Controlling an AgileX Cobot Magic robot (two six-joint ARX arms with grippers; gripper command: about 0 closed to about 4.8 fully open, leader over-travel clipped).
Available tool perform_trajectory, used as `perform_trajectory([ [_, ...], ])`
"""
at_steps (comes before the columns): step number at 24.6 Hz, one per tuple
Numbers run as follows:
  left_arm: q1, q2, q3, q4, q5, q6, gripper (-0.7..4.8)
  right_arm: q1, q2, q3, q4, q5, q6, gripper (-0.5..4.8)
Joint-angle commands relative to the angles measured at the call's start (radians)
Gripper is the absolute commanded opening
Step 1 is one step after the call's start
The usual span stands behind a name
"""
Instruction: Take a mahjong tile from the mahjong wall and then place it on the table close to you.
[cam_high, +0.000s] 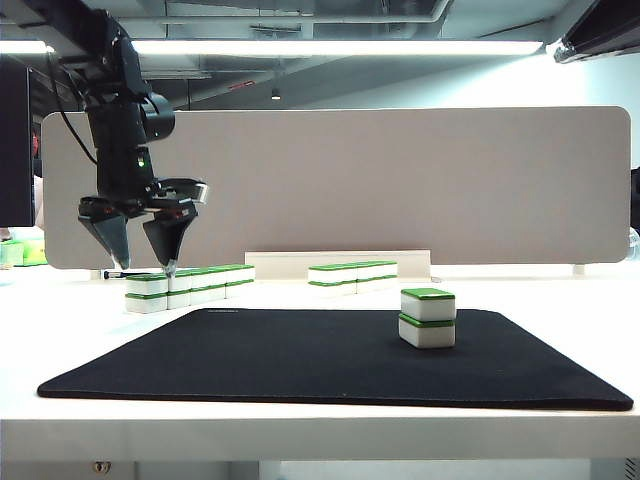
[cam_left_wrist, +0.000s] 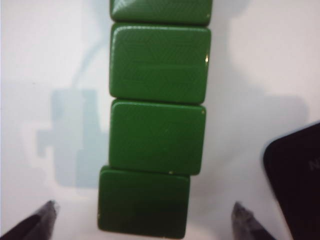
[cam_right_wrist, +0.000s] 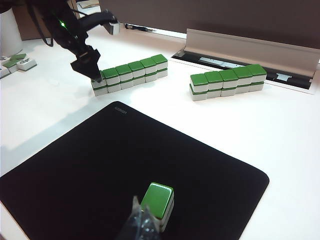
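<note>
Green-topped white tiles, stacked two high, form the mahjong wall I am working at, a longer row lying on the far left of the wide white table, just beyond the far left corner of the large black rectangular fabric mat. My left gripper hangs over the near left end of that row with its jaws spread wide, empty; in the left wrist view the two dark fingertips stand either side of the end tile, each clear of it with bare white table showing between, and the green tile backs run away in a line from there. From the exterior view the tips point down at about the level of the top layer, one in front of the row and one nearer its end; whether either touches a tile I cannot tell. A shorter row of the same green and white tiles sits farther right, well apart from the wall. On the mat, right of centre, a pair of stacked tiles stands alone. My right gripper shows only as a blurred tip just beside that pair in the right wrist view, its jaws shut on nothing. Behind everything stands a grey upright divider panel.
</note>
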Motion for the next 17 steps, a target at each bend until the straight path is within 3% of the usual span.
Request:
perform_trajectory([
  [1,0.000,0.003,0.000,0.014,0.006,0.004,4.79,0.001,0.000,0.003,0.009,0.002,-0.003,-0.01],
  [13,0.000,0.060,-0.001,0.032,0.007,0.003,4.78,0.001,-0.001,0.003,0.009,0.002,-0.003,-0.01],
  [17,0.000,0.066,-0.002,0.032,0.008,0.003,4.01,0.001,-0.001,0.003,0.009,0.002,-0.003,-0.01],
])
